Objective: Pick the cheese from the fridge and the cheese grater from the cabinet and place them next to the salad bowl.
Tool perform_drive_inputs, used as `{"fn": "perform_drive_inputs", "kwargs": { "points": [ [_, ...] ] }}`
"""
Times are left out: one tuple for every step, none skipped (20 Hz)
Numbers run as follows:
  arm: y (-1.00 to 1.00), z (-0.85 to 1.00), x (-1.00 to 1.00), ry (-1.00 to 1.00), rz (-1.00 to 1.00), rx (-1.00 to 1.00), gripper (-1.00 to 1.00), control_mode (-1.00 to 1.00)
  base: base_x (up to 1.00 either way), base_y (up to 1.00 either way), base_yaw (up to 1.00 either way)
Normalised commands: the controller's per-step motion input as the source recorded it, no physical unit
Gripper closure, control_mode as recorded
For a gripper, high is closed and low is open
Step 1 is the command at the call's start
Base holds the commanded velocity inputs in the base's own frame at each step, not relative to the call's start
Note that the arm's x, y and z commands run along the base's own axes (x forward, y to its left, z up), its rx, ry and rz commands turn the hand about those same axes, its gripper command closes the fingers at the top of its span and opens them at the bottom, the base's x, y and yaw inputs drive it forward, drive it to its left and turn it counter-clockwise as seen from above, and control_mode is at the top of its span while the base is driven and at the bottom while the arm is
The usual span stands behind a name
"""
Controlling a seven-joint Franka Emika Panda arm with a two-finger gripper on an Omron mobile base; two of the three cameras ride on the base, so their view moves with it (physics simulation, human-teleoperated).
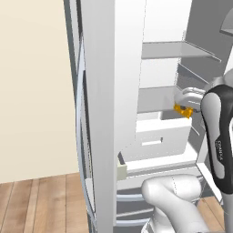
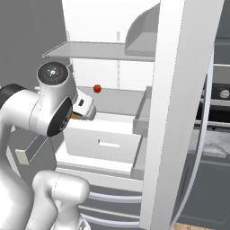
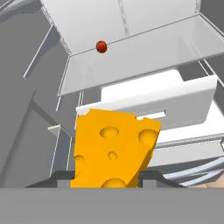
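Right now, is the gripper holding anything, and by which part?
Yes: the gripper is shut on the cheese, fingers clamping the wedge's lower end on both sides, in front of the open fridge.

Gripper (image 2: 85,109) reaches into the open fridge (image 2: 112,40), mostly hidden behind the arm's wrist. Sliver of orange cheese (image 2: 75,115) shows at it (grip itself not visible). Small red ball (image 2: 97,89) sits on shelf just above-right of gripper. White drawer (image 2: 105,141) just below it.

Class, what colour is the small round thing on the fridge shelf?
Red: the small round ball on the white shelf, clearest in the hand view.
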Motion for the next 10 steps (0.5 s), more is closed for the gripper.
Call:
{"fn": "perform_drive_inputs", "kwargs": {
  "points": [
    [0.03, -0.20, -0.16, 0.12, 0.00, 0.00, 1.00, -1.00, 0.00, 0.00, 0.00],
    [0.00, -0.09, -0.15, 0.11, 0.00, 0.00, 1.00, -1.00, 0.00, 0.00, 0.00],
    [0.00, 0.00, -0.10, 0.05, 0.00, 0.03, 1.00, -1.00, 0.00, 0.00, 0.00],
    [0.00, 0.00, 0.00, 0.04, 0.00, 0.00, 1.00, -1.00, 0.00, 0.00, 0.00],
    [0.00, 0.00, 0.00, 0.00, 0.00, 0.00, 1.00, -1.00, 0.00, 0.00, 0.00],
    [0.00, 0.00, 0.00, 0.00, 0.00, 0.00, 1.00, -1.00, 0.00, 0.00, 0.00],
    [0.00, 0.00, 0.00, 0.00, 0.00, 0.00, 1.00, -1.00, 0.00, 0.00, 0.00],
    [0.00, 0.00, 0.00, 0.00, 0.00, 0.00, 1.00, -1.00, 0.00, 0.00, 0.00],
    [0.00, 0.00, 0.00, 0.00, 0.00, 0.00, 1.00, -1.00, 0.00, 0.00, 0.00],
    [0.00, 0.00, 0.00, 0.00, 0.00, 0.00, 1.00, -1.00, 0.00, 0.00, 0.00]
  ]
}}
